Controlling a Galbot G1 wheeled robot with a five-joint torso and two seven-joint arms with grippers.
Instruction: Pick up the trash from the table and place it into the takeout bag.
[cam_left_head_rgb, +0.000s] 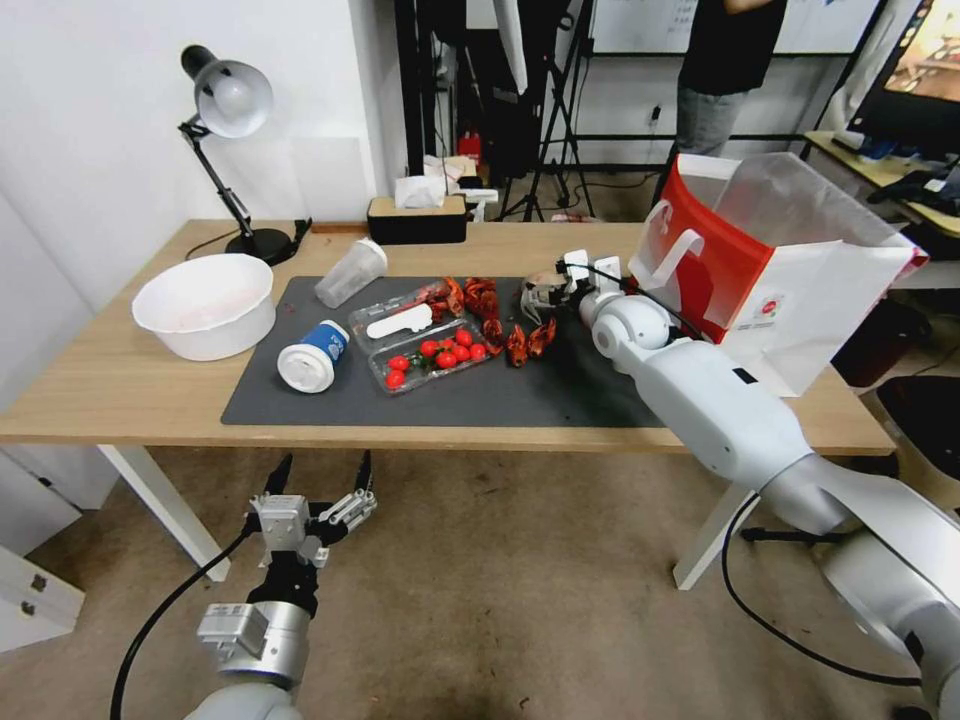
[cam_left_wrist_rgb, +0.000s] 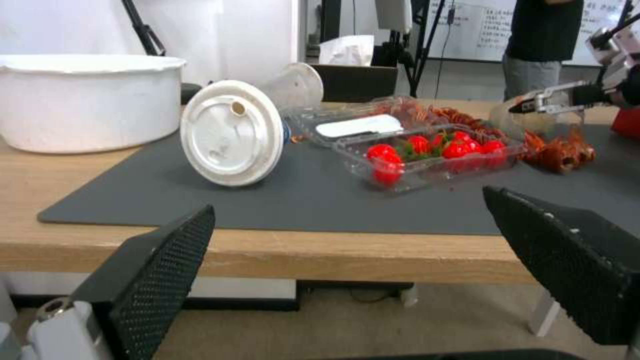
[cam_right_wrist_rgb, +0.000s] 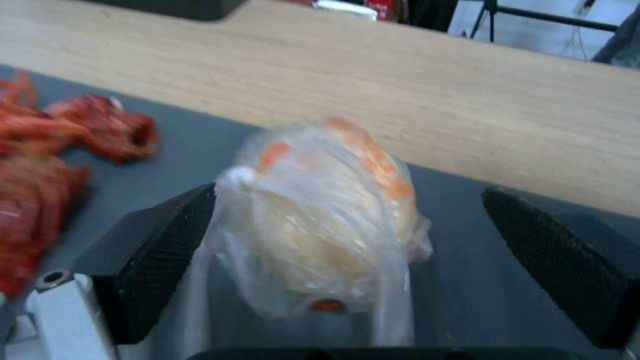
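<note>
Right tool (cam_right_wrist_rgb: 347, 260) wide open around soft, light, crinkly plastic wrap (cam_right_wrist_rgb: 320, 220) on tabletop (cam_right_wrist_rgb: 467, 100); best pinched mid-bunch. Left tool (cam_left_head_rgb: 318, 480) open, empty, low.

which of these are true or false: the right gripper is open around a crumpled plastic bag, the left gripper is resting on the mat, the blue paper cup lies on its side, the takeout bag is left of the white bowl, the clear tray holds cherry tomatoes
1. The right gripper is open around a crumpled plastic bag. True: its fingers stand apart on either side of the bag.
2. The left gripper is resting on the mat. False: it hangs open below the table edge, over the floor.
3. The blue paper cup lies on its side. True.
4. The takeout bag is left of the white bowl. False: the bag stands at the table's right end, the bowl at the left.
5. The clear tray holds cherry tomatoes. True.
</note>
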